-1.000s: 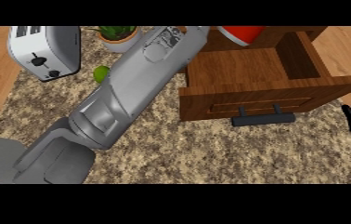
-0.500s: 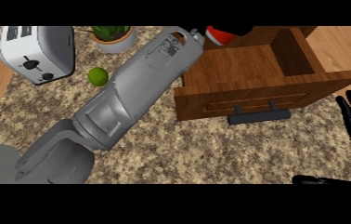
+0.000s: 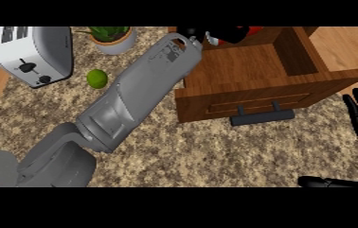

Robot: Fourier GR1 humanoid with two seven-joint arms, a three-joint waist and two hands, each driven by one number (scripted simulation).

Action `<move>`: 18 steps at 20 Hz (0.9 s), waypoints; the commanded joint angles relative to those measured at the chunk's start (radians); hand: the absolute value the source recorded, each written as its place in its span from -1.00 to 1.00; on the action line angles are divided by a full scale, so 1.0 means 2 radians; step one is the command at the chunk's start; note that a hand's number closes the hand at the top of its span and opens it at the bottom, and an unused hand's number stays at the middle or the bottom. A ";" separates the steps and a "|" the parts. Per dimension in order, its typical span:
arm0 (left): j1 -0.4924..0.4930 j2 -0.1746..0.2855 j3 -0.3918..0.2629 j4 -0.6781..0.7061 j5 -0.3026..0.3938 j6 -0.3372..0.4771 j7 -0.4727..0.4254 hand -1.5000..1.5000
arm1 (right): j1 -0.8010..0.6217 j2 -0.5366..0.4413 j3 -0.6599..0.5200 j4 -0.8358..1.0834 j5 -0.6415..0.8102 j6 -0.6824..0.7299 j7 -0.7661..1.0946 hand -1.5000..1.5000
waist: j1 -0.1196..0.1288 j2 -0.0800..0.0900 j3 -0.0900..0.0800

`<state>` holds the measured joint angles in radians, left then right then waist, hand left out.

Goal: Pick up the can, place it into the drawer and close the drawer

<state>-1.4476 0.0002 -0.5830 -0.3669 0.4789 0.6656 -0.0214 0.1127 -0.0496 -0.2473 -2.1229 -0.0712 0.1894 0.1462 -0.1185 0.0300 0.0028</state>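
Red can (image 3: 253, 30) sits at the view's top edge, over the back of the open wooden drawer (image 3: 245, 68). It is mostly hidden by the left robot hand (image 3: 222, 34), whose black fingers curl round it. The left forearm crosses the counter (image 3: 210, 156) diagonally from lower left. The dark drawer handle (image 3: 262, 118) is on the near front. Right robot hand (image 3: 351, 109) is at the right edge, fingers straight, holding nothing. Toaster (image 3: 35, 54), potted plant (image 3: 111, 37) and lime (image 3: 98, 78) are on the left.
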 commanded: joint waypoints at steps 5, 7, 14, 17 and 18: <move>0.000 0.000 -0.016 0.011 0.021 0.041 -0.007 -1.00 | -0.019 -0.010 0.005 0.005 -0.002 0.006 0.006 -1.00 | -0.010 0.003 0.000; 0.009 0.000 -0.013 0.009 0.027 0.039 -0.018 -1.00 | -0.007 -0.002 0.003 -0.006 -0.003 0.000 0.007 -1.00 | -0.001 0.000 0.000; 0.018 0.000 -0.023 -0.008 0.054 0.062 -0.022 -1.00 | -0.001 -0.007 0.009 -0.013 0.021 0.005 -0.015 -1.00 | -0.006 0.000 0.000; 0.032 0.000 -0.026 -0.013 0.063 0.079 -0.029 -1.00 | -0.005 -0.037 0.010 -0.042 0.065 0.011 -0.023 -1.00 | -0.012 0.001 -0.001; 0.010 0.000 -0.016 -0.007 0.069 0.065 -0.018 -1.00 | 0.006 -0.037 0.005 -0.041 0.073 0.014 -0.050 -1.00 | -0.004 -0.002 0.000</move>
<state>-1.4128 -0.0001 -0.6244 -0.3750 0.5876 0.7948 -0.0670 0.1042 -0.0941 -0.2313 -2.1796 0.0067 0.2059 0.1087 -0.1357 0.0315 0.0022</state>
